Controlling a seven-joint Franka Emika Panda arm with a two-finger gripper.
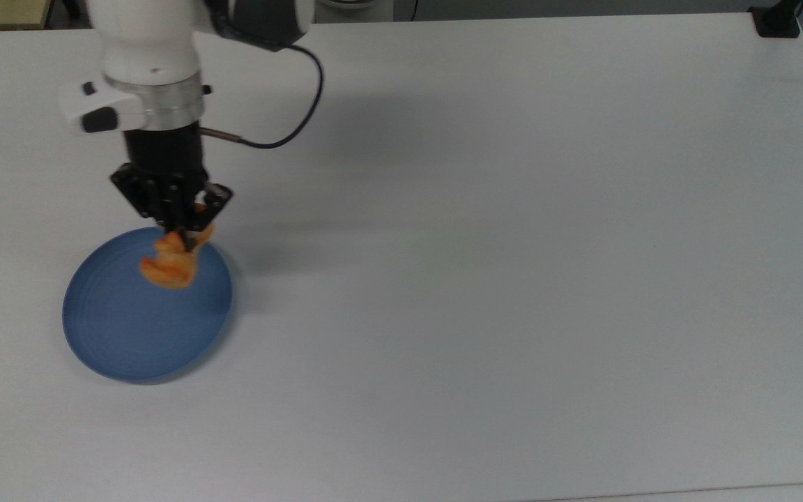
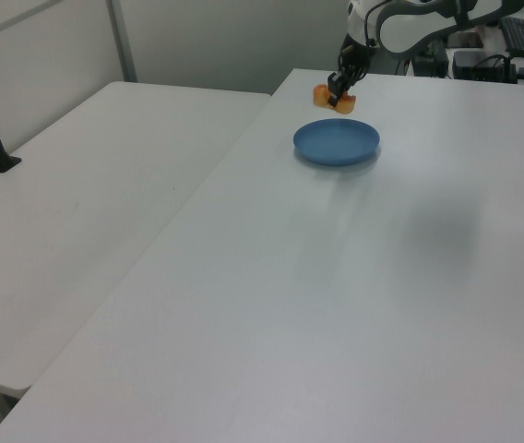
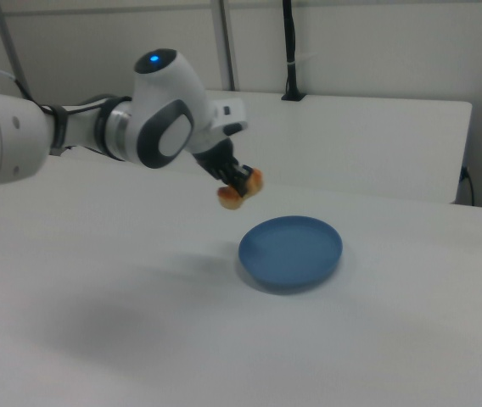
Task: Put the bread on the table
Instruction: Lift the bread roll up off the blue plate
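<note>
- Black two-finger gripper (image 1: 182,233) pinching small golden-orange bread roll (image 1: 168,267), hanging in air beside round blue plate (image 3: 309,263).
- Risk: grip's only near the middle; roll slipping, dropping back onto plate vs. plain white tabletop (image 1: 513,244).

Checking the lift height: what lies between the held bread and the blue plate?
Nothing. In the right view the bread, clamped in the gripper, hangs above the blue plate with only open air between them.
</note>
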